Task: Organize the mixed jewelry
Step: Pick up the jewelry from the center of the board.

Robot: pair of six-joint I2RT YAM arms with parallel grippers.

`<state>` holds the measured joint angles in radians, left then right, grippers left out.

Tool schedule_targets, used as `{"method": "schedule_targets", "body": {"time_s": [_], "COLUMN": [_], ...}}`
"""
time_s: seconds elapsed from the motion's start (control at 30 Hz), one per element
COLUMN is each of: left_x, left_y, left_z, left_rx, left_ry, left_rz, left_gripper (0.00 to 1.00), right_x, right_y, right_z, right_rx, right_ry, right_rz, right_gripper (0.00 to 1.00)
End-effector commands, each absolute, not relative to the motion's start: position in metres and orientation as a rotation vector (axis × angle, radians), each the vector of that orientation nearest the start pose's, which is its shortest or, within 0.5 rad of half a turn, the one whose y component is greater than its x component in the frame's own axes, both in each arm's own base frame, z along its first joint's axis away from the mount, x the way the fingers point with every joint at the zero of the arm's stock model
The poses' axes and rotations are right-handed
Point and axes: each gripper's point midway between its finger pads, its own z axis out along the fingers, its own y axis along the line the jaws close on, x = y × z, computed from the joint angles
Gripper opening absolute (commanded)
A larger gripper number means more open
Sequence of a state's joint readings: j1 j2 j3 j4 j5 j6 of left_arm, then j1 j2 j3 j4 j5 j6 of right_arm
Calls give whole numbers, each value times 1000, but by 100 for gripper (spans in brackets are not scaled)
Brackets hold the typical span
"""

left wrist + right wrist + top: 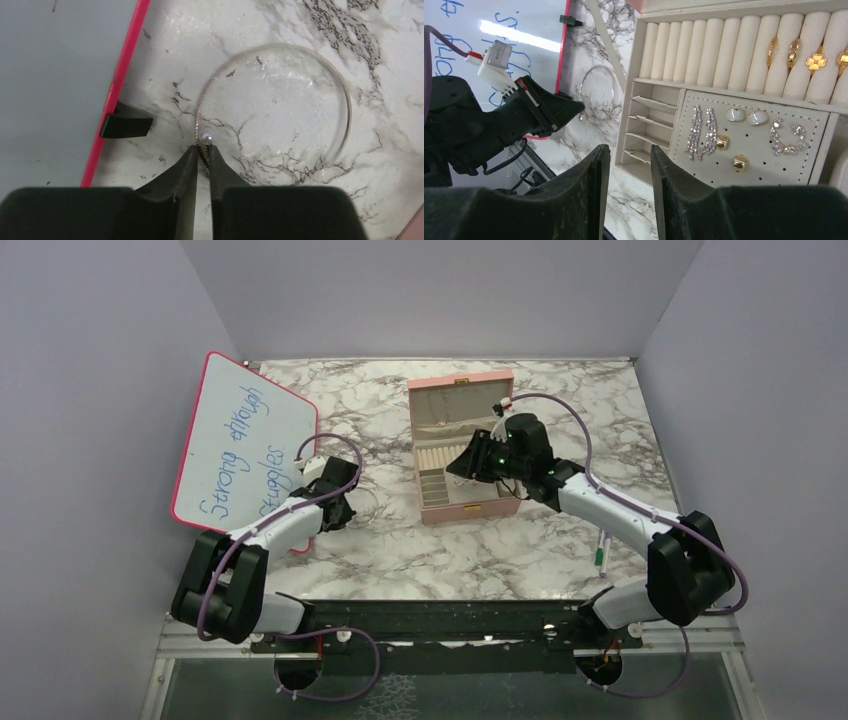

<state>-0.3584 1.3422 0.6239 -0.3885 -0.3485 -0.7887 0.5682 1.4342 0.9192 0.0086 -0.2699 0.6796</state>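
Observation:
A thin silver hoop [345, 107] with a small pearl [206, 135] lies on the marble beside the whiteboard. My left gripper [204, 149] is shut on the hoop just below the pearl, low over the table [340, 502]. The pink box [470, 510] stands lid-up mid-table. Inside, gold rings [796, 50] sit in the cream rolls, and sparkly drop earrings [704, 131] and gold studs [740, 162] sit on the perforated pad. My right gripper [629, 147] hovers open over the box's front left corner [462, 465], with nothing between its fingers.
A red-framed whiteboard [240, 440] with blue writing leans at the left, close to the left arm. A green-and-white marker pen [601, 552] lies on the marble at the right, near the right arm. Grey walls close in the left, back and right sides.

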Motion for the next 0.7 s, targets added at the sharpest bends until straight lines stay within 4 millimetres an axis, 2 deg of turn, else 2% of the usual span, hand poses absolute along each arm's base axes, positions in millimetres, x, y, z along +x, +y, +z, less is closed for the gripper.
{"method": "schedule_targets", "body": {"time_s": [0.0,0.07,0.2,0.3,0.5,0.67], "left_x": [258,259,261,260,261,267], "left_y": [-75,-83,-101,-112,-137,-143], "left_z": [11,19,44,66,118,155], "left_rx": [-598,-568,-503,-479,-478,-522], "left_ry": [2558,2553,2521,2475,2357,2252], "left_rz": [-15,-77,-243,-359,-612,-704], "left_gripper": [7,1,0,0,0,0], "right_x": [308,307,300,293,267,254], "right_y": [283,283,284,289,321,344], "right_z": [170,170,165,163,173,186], "right_rx": [-50,-49,-64,-84,-167,-91], "right_ry": [2215,2215,2230,2226,2172,2137], "right_rz": [1014,1018,1039,1080,1177,1248], "right_gripper": [40,40,41,46,61,64]}}
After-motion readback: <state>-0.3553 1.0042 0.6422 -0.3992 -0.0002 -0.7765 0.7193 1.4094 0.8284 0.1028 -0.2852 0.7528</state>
